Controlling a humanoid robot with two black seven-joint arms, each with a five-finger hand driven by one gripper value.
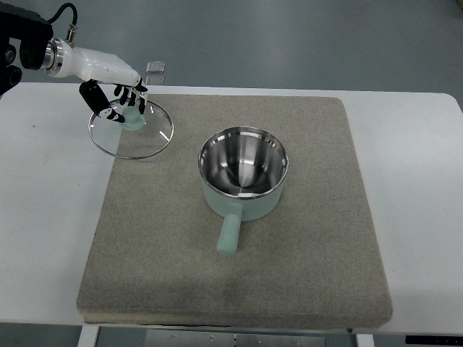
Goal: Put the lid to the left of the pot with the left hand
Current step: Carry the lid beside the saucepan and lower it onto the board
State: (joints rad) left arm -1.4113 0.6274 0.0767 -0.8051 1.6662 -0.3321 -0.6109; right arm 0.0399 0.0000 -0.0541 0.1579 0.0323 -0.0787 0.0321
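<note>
1. First, nearest to the robot, the front edge of a grey felt mat [239, 282] lies on the white counter [43, 238]; the mat covers most of the middle of the counter.
2. A little farther, on the middle of the mat, stands the pot [244, 173], upright and uncovered. It is pale green outside and shiny steel inside. Its short green handle [229, 233] points toward the near edge of the mat.
3. Farther and to the left of the pot, well apart from it, is the glass lid [131, 130] with a metal rim. It sits at the far left corner of the mat, and its left part goes over the edge of the mat, above the counter. Whether it rests flat or is a bit lifted, I cannot tell.
4. The left robot hand [119, 97] comes in from the upper left corner. Its dark fingers [116, 112] are curled down around the pale green knob [133, 116] of the lid and they grip it.
5. Farthest, just behind the hand, a small clear object [155, 68] shows at the far edge of the counter.
</note>
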